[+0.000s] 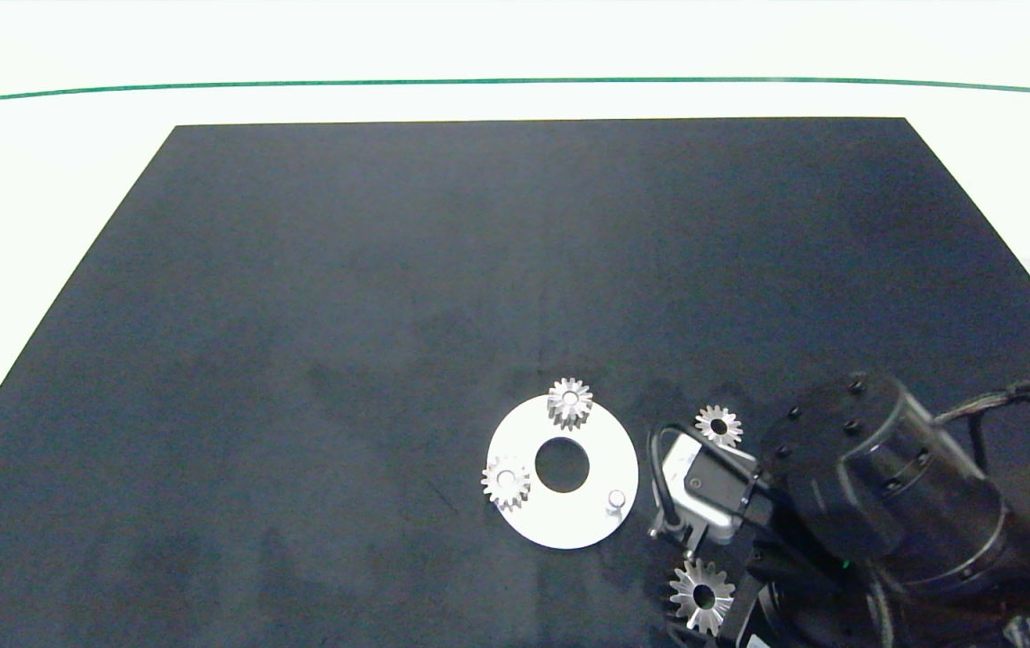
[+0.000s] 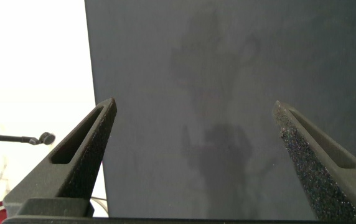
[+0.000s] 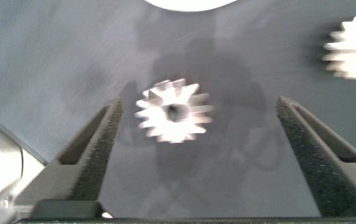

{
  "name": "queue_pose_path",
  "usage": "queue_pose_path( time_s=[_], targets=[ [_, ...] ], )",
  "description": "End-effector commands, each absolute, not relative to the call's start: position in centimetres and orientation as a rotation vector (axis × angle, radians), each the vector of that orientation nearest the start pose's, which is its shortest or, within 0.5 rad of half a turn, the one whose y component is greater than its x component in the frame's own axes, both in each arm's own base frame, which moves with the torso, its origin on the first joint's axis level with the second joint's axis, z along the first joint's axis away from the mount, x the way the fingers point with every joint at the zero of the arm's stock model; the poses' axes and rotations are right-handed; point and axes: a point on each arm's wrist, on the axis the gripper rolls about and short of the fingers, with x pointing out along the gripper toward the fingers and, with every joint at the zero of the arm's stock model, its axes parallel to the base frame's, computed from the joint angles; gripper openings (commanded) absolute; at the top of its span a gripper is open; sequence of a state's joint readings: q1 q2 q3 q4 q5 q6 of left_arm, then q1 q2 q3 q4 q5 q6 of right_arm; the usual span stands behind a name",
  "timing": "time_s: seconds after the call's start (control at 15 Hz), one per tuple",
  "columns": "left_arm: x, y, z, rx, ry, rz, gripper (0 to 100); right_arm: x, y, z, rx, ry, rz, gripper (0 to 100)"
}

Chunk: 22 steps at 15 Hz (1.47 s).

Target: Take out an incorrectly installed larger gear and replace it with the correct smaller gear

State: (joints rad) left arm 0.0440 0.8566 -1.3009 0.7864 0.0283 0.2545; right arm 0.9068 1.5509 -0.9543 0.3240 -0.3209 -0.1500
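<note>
A: How do the jaws stand?

B: Both pairs are spread wide with nothing between the pads. The right gripper [image 3: 193, 134] hangs over the black mat [image 1: 389, 270] at the near right of the table, and the larger gear [image 3: 173, 111] lies flat on the mat below the gap between its fingers, touching neither one. The left gripper [image 2: 193, 137] is released too, over bare mat at the mat's edge, with white table [image 2: 35, 62] beside it; its arm does not show from above.

A: Where is that gear from above?

B: The larger gear [image 1: 702, 595] sits at the near edge, just beside the right arm's dark wrist [image 1: 875, 486], and it is free of the plate.

A: And further out?

B: Just beyond it lies the white round plate [image 1: 569, 522] with a big centre hole. Its nearest peg [image 1: 617, 499] is bare. A small gear [image 1: 506, 481] sits on the plate's left side and another small gear [image 1: 570, 400] on its far rim.

A: The smaller gear?

B: The smaller gear [image 1: 718, 424] lies loose on the mat to the right of the plate, near it but apart, just beside the wrist camera [image 1: 704, 490]. In the right wrist view a blurred gear shows near the frame edge; I cannot tell which one it is.

A: Beyond that?

B: Open mat, then white table with a green line [image 1: 515, 81].
</note>
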Motion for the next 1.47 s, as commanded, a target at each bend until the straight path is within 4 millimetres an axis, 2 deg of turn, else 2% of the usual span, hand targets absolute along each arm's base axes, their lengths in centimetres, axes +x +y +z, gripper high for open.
queue_pose_path(
  time_s=[0.07,0.27,0.47,0.67,0.93,1.2,1.47],
  targets=[
    [2.5,0.2,33.5,0.251,0.354,0.028,100,16.8,16.2,22.2,-0.536,0.627,0.496,100],
    [2.4,0.2,33.5,0.251,0.353,0.028,100,19.4,14.8,23.6,-0.448,0.618,0.372,100],
    [2.4,0.2,33.6,0.251,0.348,0.029,100,21.8,14.5,22.4,-0.512,0.671,0.337,100],
    [2.4,0.2,33.6,0.251,0.347,0.029,100,23.6,15.1,21.8,-0.523,0.706,0.328,100],
    [2.5,0.2,33.6,0.251,0.341,0.031,100,25.1,16.2,23.8,-0.526,0.766,0.387,100],
    [2.5,0.2,33.6,0.251,0.336,0.032,100,25.9,16.8,23.0,-0.527,0.794,0.416,100],
    [2.4,0.2,33.6,0.251,0.333,0.032,100,25.9,16.1,21.3,-0.51,0.864,0.425,100]
  ],
)
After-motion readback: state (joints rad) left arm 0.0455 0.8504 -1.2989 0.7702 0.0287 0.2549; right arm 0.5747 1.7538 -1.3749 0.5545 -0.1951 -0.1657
